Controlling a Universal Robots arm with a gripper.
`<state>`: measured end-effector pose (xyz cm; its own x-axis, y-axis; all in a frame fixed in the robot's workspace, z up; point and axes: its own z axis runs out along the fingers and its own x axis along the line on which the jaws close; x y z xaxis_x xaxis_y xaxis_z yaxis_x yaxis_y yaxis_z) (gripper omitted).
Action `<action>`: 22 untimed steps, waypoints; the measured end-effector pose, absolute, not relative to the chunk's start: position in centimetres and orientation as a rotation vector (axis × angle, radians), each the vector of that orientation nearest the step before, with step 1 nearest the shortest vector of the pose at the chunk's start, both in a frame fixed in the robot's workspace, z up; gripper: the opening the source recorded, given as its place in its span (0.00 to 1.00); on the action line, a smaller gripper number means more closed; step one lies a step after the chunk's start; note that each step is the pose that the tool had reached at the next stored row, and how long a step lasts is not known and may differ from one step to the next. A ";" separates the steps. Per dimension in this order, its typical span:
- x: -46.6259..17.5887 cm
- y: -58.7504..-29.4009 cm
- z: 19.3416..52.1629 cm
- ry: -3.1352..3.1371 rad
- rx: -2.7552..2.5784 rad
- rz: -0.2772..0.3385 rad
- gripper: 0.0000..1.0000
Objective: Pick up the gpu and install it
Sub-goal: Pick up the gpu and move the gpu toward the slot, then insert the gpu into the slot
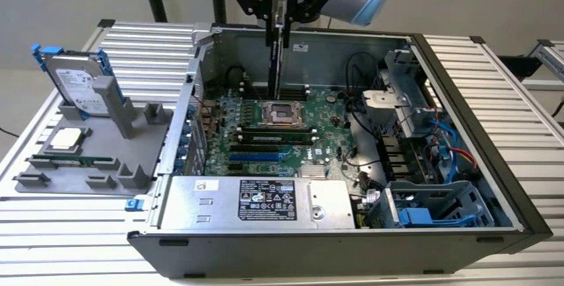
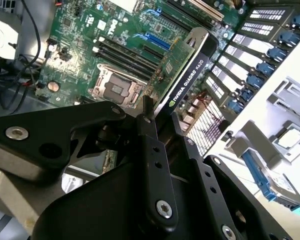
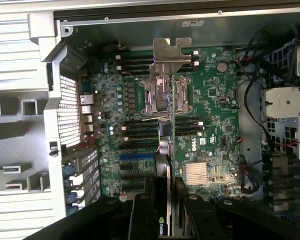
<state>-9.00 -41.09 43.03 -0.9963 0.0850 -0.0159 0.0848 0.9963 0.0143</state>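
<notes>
Hanging edge-on over the open case (image 1: 308,259), the gpu (image 1: 276,61) sits clamped in the gripper's (image 1: 279,22) closed jaws, poised above the motherboard (image 1: 335,142) near the socket (image 1: 284,111). Seating it well, by my judgement, calls for the card's edge squared to a slot (image 1: 255,156), bracket toward the rear grille, and a straight, untilted descent clear of cables.
</notes>
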 end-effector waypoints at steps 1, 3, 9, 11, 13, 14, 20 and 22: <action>-8.9 -41.1 43.0 3.122 0.133 0.021 0.00; -8.7 -41.1 43.0 3.122 0.133 0.021 0.00; -8.2 -41.1 43.0 3.122 0.133 0.021 0.00; -8.0 -41.1 43.0 3.122 0.133 0.021 0.00; -7.8 -41.1 43.0 3.122 0.133 0.021 0.00; -7.7 -41.1 43.0 3.122 0.133 0.021 0.00; -7.5 -41.1 43.0 3.122 0.128 0.021 0.00; -7.5 -41.1 43.0 3.123 0.108 0.021 0.00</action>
<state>-7.53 -41.09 43.03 -0.9975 0.0689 -0.0159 0.0686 0.9975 0.0143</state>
